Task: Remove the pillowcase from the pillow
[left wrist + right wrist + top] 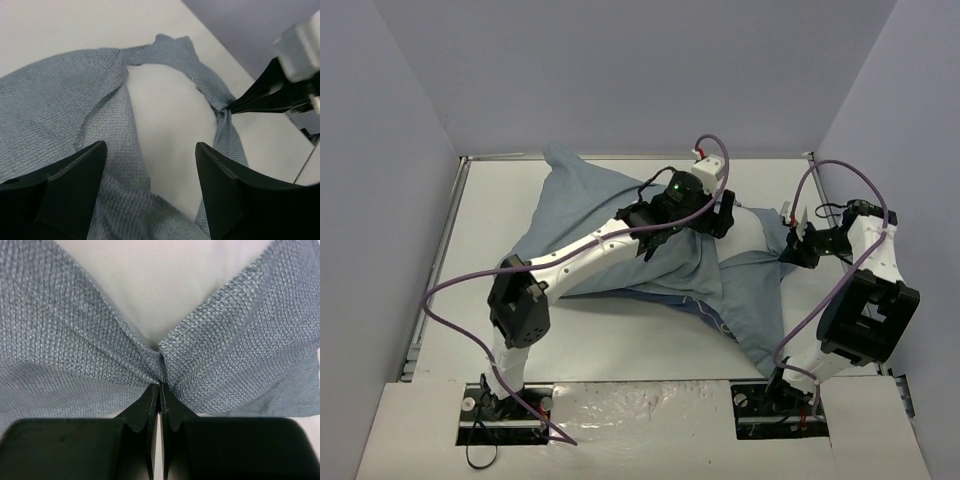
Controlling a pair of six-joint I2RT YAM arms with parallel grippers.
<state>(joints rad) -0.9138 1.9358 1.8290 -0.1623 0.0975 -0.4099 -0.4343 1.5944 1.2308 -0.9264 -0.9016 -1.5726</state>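
The blue-grey pillowcase (590, 210) lies crumpled across the middle of the table, one flap trailing toward the front (755, 300). A patch of the white pillow (753, 227) bulges out of its open mouth. My left gripper (727, 221) hovers open just above that mouth; in the left wrist view its fingers (75, 185) straddle pillowcase (60, 100) and bare pillow (165, 115) without touching either. My right gripper (792, 246) is shut on the pillowcase's edge at the right, pinching a gathered fold (159, 381), with the pillow (160, 285) behind it.
The white table (520, 340) has a raised rim on the left (452, 250) and grey-purple walls on three sides. Purple cables loop over both arms. The right arm's bulky elbow (870, 310) stands near the right wall.
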